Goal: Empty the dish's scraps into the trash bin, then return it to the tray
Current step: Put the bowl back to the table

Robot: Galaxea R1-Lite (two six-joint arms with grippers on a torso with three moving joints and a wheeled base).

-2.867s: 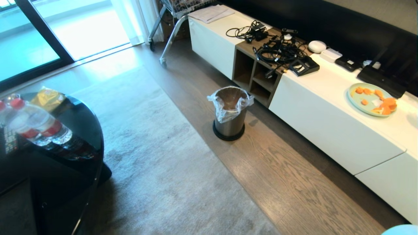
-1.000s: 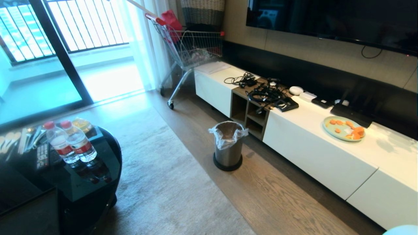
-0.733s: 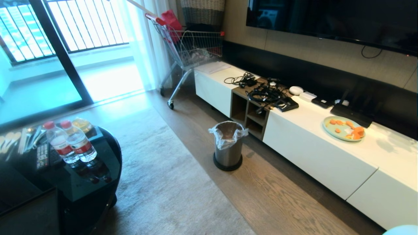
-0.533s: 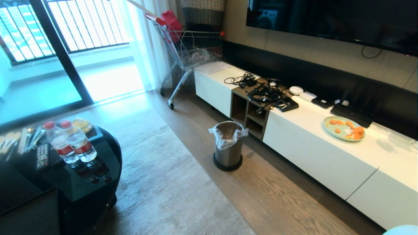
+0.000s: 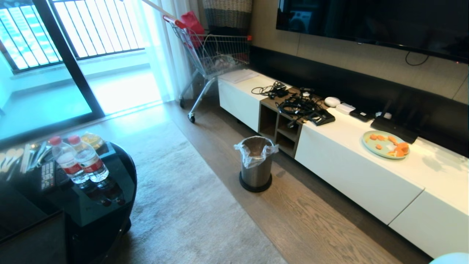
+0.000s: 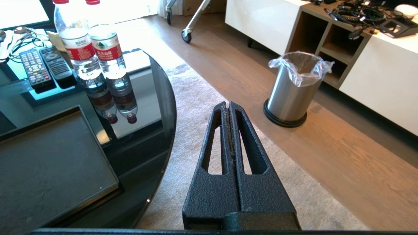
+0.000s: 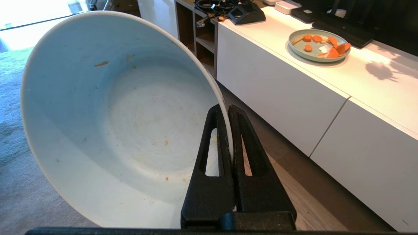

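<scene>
My right gripper (image 7: 226, 109) is shut on the rim of the dish (image 7: 124, 124), a white bowl held tilted with its inside facing the wrist camera. Only tiny orange specks of the scraps (image 7: 101, 63) cling inside it. A pale sliver of the dish (image 5: 452, 258) shows at the head view's bottom right corner. The steel trash bin (image 5: 256, 165) with its clear liner stands on the wood floor before the cabinet. The black tray (image 6: 55, 163) lies on the dark glass table. My left gripper (image 6: 228, 106) is shut and empty above the rug, between table and trash bin (image 6: 294, 94).
A pale-green plate (image 5: 386, 144) with orange pieces sits on the long white cabinet (image 5: 351, 172). Two water bottles (image 5: 78, 163) and remote controls (image 6: 34, 67) stand on the glass table. Cables (image 5: 298, 106) lie on the cabinet; a shopping cart (image 5: 212, 55) stands behind.
Since the oldest frame the whole head view has shifted as the camera tilted up, showing more wall and window. Over the last second nothing has moved.
</scene>
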